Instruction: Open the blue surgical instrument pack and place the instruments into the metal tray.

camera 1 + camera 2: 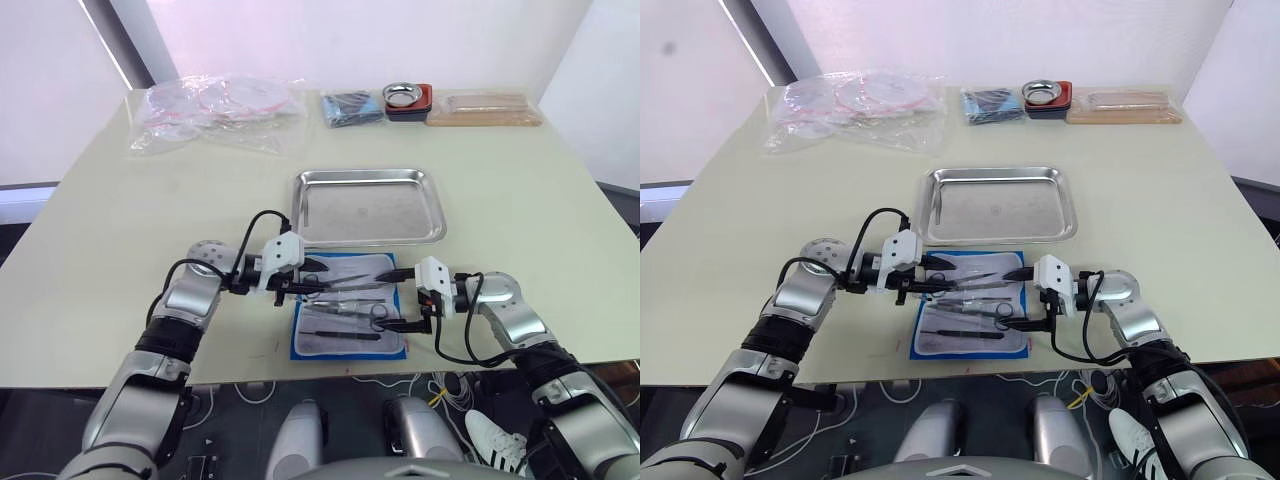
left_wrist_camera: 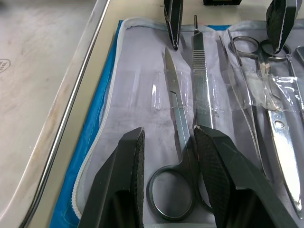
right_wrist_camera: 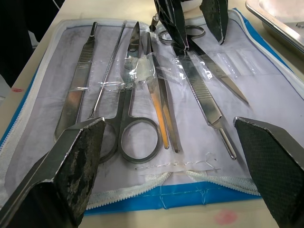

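Observation:
The blue surgical instrument pack lies unfolded near the table's front edge, pale lining up, just in front of the metal tray, which holds one thin metal instrument. Several instruments rest on the lining under clear straps, among them scissors, a flat scalpel handle and tweezers. My left gripper is open at the pack's left side. Its fingers straddle the ring handle of the scissors. My right gripper is open wide at the pack's right side, low over the instruments' ends.
At the table's far edge lie clear plastic bags, a darker blue packet, a small round metal bowl in a red holder and a tan flat package. The table's front edge runs just in front of the pack.

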Available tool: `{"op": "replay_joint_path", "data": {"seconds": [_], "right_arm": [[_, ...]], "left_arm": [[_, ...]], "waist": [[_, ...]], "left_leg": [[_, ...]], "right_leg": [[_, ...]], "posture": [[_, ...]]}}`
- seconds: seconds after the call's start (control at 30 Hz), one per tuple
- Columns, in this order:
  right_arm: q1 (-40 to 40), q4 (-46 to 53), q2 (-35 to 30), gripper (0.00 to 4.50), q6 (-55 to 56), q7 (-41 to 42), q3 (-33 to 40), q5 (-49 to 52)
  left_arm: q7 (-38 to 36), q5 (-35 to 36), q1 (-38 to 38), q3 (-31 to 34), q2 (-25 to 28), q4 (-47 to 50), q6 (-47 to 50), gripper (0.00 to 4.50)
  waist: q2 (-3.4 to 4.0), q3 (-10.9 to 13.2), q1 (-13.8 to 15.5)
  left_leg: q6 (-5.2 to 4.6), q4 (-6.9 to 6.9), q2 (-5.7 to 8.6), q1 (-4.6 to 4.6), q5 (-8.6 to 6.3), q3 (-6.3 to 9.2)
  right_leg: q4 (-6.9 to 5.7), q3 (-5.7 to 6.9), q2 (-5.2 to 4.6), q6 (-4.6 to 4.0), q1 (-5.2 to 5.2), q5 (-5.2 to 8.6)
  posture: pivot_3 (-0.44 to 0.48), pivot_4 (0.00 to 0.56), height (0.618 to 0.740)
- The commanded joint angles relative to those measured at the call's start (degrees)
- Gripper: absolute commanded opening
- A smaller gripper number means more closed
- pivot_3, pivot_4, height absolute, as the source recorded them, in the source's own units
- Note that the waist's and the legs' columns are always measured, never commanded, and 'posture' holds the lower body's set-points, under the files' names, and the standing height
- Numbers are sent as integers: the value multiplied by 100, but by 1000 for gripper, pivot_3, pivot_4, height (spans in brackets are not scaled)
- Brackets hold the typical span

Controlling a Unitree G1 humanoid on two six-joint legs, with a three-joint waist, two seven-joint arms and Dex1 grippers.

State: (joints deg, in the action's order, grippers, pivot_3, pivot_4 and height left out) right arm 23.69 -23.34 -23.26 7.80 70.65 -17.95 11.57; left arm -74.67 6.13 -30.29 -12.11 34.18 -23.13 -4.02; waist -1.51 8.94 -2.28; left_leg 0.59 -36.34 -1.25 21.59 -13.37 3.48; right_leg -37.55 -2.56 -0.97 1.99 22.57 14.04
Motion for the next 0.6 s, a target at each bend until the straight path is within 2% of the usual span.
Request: {"op": "replay_joint_path", "data": {"seconds": [0.03,0.6], "right_arm": [[-400,-438,-171,4500,-299,-128,-367,-632],[-394,-417,-157,4500,-327,-177,-390,-633]], "left_arm": [[16,-179,-57,-127,-28,-134,-122,1746],[-37,-330,-247,-228,-40,-435,-325,1746]], "waist": [[-1,-7,0],[13,-22,-1]], "left_leg": [[0,0,0,0,0,0],[0,0,1,-4,0,-2]], "right_leg": [[-1,0,0,0,0,0],[-6,-3,2,0,0,0]], "posture": [[0,150,740],[0,150,740]]}}
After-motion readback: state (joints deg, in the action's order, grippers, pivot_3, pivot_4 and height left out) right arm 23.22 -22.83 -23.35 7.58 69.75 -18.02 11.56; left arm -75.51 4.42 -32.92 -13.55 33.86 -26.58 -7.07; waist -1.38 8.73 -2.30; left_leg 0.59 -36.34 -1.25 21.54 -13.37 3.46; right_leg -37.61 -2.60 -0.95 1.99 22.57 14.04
